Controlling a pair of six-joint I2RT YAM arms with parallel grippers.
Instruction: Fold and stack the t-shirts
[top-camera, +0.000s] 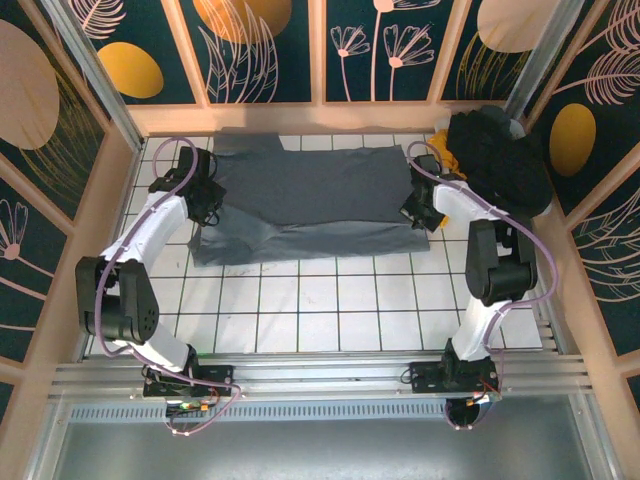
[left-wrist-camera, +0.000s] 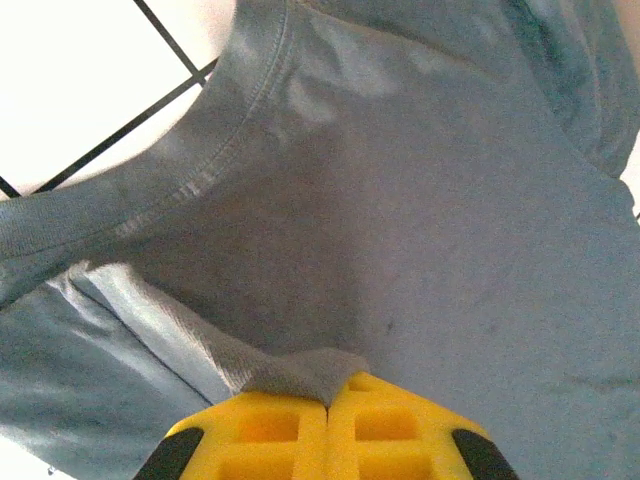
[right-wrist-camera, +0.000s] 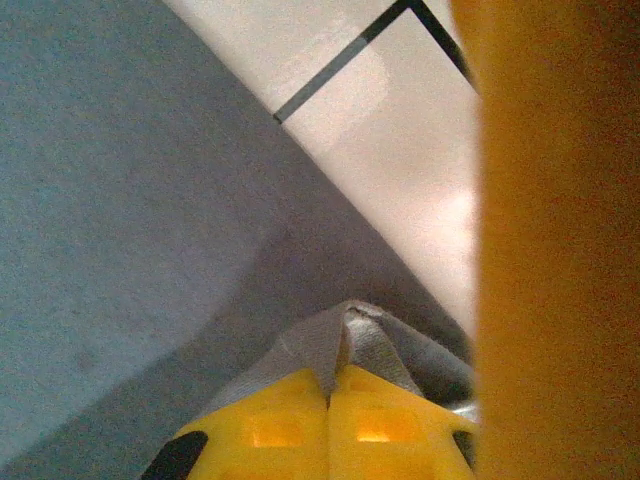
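My left gripper (left-wrist-camera: 328, 400) is clamped tight on a fold of the grey-blue shirt (top-camera: 320, 200) near its collar, at the shirt's left end. My right gripper (right-wrist-camera: 330, 395) pinches the cloth's right edge. The shirt lies spread across the far middle of the tiled table (top-camera: 330, 310), between both grippers. A black shirt (top-camera: 505, 155) and a yellow-orange shirt (top-camera: 447, 160) sit heaped in the far right corner.

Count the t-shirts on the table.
3. A grey-blue t-shirt lies spread across the far middle of the table; a black one is bunched in the far right corner, a yellow-orange one peeking out at its left edge. More may be hidden underneath.
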